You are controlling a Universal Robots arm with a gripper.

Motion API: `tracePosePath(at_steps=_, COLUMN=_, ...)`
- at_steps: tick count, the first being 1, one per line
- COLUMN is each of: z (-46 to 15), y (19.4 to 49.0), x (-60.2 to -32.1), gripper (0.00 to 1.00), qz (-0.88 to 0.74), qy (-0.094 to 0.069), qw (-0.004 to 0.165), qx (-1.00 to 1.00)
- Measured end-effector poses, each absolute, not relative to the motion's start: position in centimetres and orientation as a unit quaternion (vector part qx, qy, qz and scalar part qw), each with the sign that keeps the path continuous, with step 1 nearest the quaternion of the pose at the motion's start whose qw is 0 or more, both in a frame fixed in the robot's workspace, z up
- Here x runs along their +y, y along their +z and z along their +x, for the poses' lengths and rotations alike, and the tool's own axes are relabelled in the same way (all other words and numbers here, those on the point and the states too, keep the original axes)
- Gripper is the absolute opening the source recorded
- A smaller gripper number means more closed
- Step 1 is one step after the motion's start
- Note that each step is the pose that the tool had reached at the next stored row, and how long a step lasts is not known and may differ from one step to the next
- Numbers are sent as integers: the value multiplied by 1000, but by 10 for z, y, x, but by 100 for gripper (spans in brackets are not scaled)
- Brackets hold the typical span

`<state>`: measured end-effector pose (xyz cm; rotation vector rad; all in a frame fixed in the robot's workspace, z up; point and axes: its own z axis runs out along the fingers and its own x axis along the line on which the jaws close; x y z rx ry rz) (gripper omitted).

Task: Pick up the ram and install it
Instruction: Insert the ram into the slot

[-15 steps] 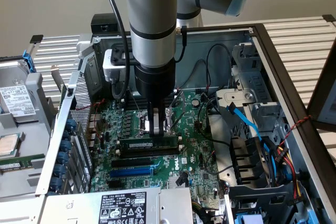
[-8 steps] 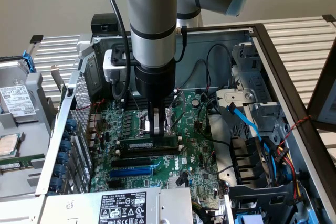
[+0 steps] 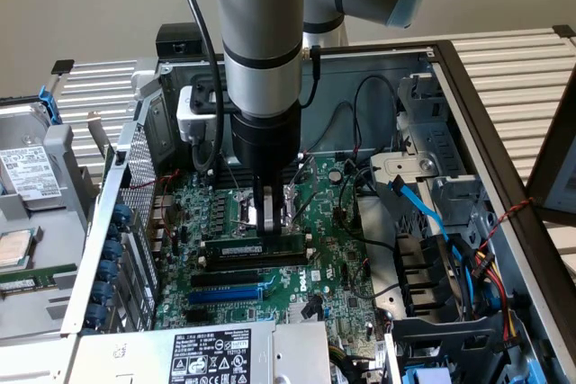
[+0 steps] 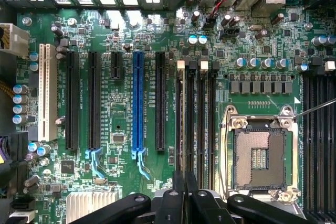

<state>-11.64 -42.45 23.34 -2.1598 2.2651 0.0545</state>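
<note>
RAM [image 3: 236, 246] sits pretty much dead centre of the exterior view, up on its long edge and parallel to the board's slots. I reckon that's the whole point, since it can only drop straight into a slot that way.

Working front to back: at the bottom edge of the frame there's a metal box with a black sticker [image 3: 288, 352]. Behind it are the blue expansion slot [image 3: 225, 295] and a long black slot [image 3: 236, 277], both empty and not the target.

Then comes the stick, with the gripper [image 3: 272, 227] right on top of it. The fingers are pinched nearly together on the middle of the stick's upper edge, so I'd call that a grip on the RAM. Grabbing the middle probably keeps it level so both ends go down evenly.

The wrist view fits: the fingertips [image 4: 178, 192] line up with the memory slots [image 4: 202, 119] next to the CPU socket [image 4: 260, 153]. I can't tell if the stick is seated or just resting over its slot.

Further back, the arm [image 3: 261, 42] drops in vertically. The case [image 3: 468, 105] lies open on its side, presumably to allow that. A blue cable [image 3: 418, 209] hangs off to the exterior view's right, clear of the work.
</note>
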Motion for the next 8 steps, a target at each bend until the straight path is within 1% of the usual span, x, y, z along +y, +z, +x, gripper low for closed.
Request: tracePosePath(at_steps=8, z=-117, y=233, x=-424, gripper=13, qz=-690, qy=17, qw=6, qx=724)
